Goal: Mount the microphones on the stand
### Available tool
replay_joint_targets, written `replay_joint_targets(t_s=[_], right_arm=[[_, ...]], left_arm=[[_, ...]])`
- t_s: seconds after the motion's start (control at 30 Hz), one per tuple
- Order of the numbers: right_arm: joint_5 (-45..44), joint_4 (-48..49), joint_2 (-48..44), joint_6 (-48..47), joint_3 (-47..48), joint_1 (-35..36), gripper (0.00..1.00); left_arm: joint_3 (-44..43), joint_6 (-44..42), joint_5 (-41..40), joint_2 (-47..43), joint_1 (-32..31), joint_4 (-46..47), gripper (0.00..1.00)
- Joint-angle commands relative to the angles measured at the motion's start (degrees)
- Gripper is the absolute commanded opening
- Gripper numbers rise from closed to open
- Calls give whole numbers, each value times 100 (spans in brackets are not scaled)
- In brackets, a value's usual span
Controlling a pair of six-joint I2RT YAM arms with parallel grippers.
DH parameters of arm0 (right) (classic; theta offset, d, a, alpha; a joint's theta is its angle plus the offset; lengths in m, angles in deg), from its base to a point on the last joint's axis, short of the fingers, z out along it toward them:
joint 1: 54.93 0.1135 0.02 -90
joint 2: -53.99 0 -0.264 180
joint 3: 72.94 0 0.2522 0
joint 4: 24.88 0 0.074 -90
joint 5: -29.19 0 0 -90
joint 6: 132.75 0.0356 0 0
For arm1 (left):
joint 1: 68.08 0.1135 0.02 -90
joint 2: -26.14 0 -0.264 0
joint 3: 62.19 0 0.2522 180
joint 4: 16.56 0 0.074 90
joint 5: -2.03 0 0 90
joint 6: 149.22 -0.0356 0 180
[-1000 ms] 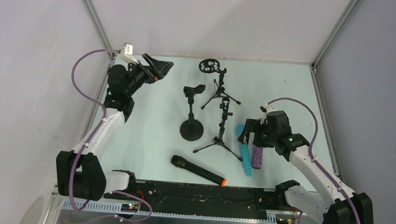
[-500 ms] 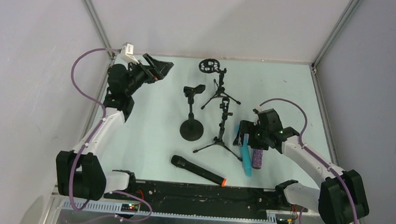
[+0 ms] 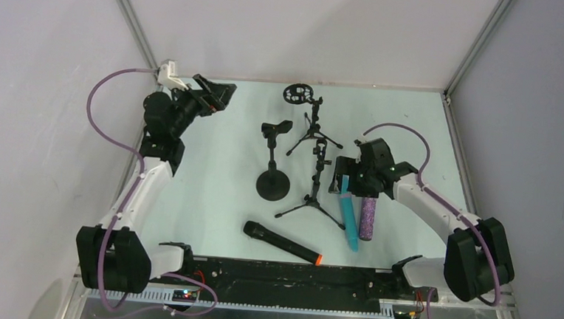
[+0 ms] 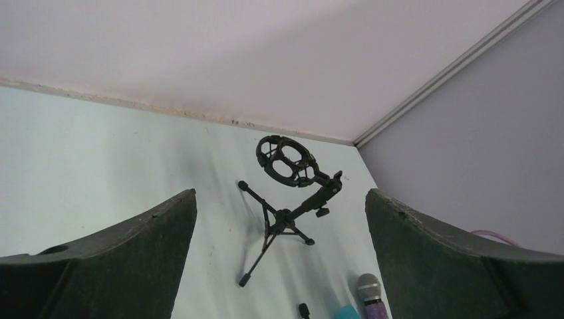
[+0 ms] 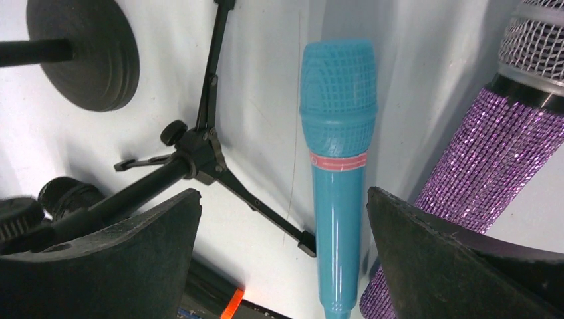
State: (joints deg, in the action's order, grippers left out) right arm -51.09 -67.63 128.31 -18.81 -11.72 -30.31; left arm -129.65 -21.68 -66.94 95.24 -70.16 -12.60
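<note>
black mic (image 3: 281,242): flat, near edge, orange end right | cyan mic (image 3: 349,221), purple mic (image 3: 368,220): flat, side by side, right half | stands (image 3: 273,175): upright, centre

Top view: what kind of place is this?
Likely a robot test booth: a left arm and right arm bolted to a table, plain walls around, microphones and stands laid out.

no readable text, labels, brands or numbers anywhere, microphones and stands unmarked
</note>
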Motion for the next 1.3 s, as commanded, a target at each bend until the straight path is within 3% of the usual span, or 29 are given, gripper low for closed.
replay_joint_targets(t_s=[0.0,0.23,0.67,0.9,1.13,1.2,1.27], right_arm=[[-502,-322,393,-229,499,86,100],[-1430,-614,940,-332,723,486,96],[-1602,-750,2030,-414,1207,530,47],[-1446,-784,2217,-478,1622,160,38],[-1168,-695,2334,-634,1949,-175,41],[-1158,-706,2353,-675,1978,-184,46],[-1241,-744,2347,-706,1985,-192,59]], left_arm=[[-133,-468,-260,-358,65,52,100],[-95,-582,-438,-397,67,10,100],[-127,-647,-449,-320,149,-24,100],[-119,-664,-462,-360,174,-27,100],[-122,-661,-466,-379,182,-23,100],[-113,-659,-468,-380,182,-22,100],[-116,-656,-482,-373,180,-29,100]])
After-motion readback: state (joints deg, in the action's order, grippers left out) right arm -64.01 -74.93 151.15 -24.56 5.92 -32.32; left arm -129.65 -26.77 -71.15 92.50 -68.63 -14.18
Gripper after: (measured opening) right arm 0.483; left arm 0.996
